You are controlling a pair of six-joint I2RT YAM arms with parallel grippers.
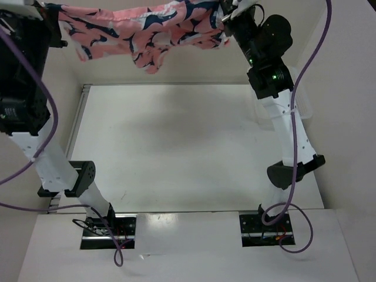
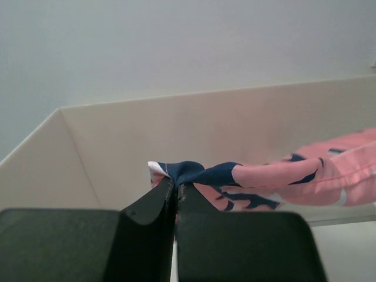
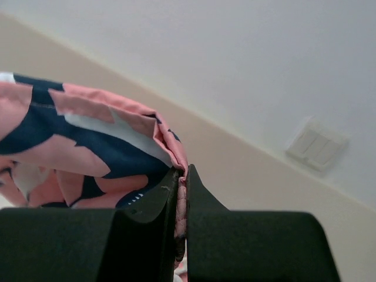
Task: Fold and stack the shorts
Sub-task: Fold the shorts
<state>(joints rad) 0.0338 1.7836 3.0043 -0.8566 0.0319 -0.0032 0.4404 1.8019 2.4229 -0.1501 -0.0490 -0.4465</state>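
left hand (image 2: 175, 187), right hand (image 3: 182, 174) tight on shorts (image 1: 147, 26) (above white table (image 1: 188, 147), beige walls (image 2: 117, 135))

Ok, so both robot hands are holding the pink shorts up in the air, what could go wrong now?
1. The left gripper pinches only a thin twisted corner of the salmon-pink fabric shorts with a navy-and-white print, so that corner might slip out.
2. The cloth sags bunched between it and the right gripper, so it may land creased on the white table, making a messy fold.
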